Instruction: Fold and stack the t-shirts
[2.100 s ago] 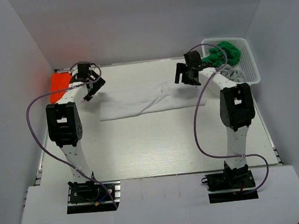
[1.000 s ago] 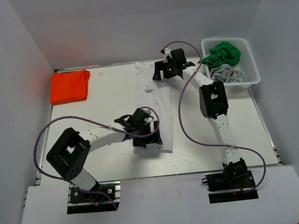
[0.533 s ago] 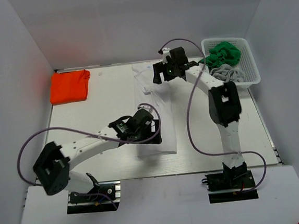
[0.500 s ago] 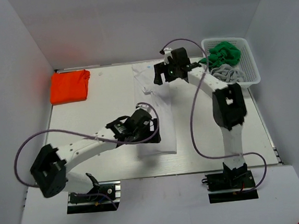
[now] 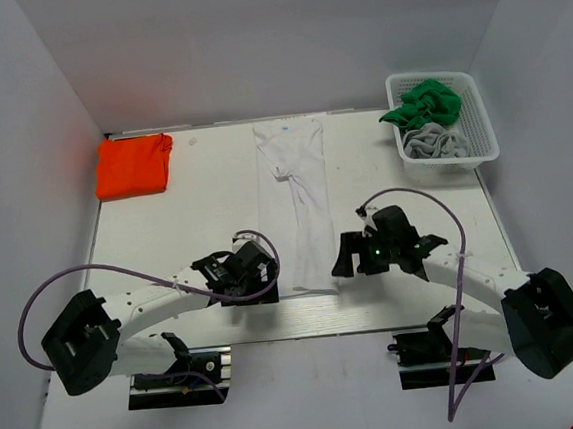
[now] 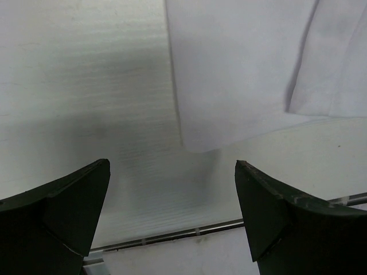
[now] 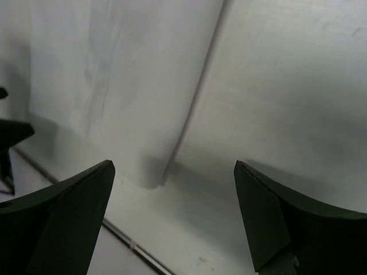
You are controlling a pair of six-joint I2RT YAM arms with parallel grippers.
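White shirt (image 5: 300, 198): long strip across the table (image 5: 168, 240), hem near its front edge.
Left gripper (image 5: 255, 280): spread, empty, above the near-left corner.
Right gripper (image 5: 348, 261): spread, empty, above the near-right corner.
Advice: pinch both corners level, then fold the hem away together.

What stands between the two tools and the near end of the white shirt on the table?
Nothing visible does. The left tool and the right tool are both open, each facing one near corner of the white shirt, with only bare table around it.
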